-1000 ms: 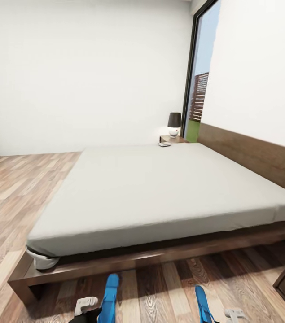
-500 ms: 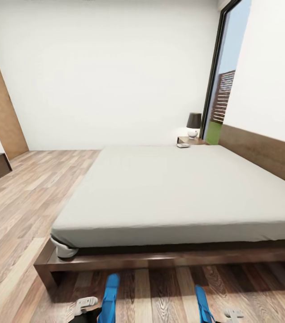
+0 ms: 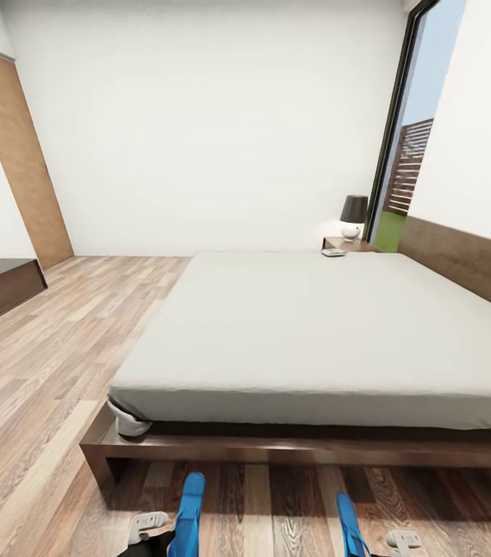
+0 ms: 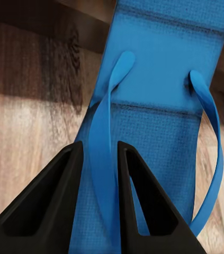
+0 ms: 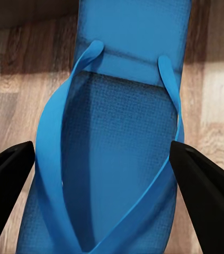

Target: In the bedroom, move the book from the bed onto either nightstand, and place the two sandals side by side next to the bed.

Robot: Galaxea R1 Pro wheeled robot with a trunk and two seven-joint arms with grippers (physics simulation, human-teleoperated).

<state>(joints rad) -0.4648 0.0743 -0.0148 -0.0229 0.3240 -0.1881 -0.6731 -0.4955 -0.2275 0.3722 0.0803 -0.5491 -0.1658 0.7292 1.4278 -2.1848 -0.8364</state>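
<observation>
Each tool carries a blue sandal — left tool (image 4: 96,203) clenched on a strap, right tool (image 5: 104,174) spread around its sandal (image 5: 122,143) — next, lower both beside the bed (image 3: 322,333).

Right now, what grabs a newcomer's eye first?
The big bed with its bare pale mattress takes up the middle of the head view. Two blue sandals stand out at the bottom edge against the wood floor. The left hand pinches one sandal's strap; the right hand is open around the other sandal.
</observation>
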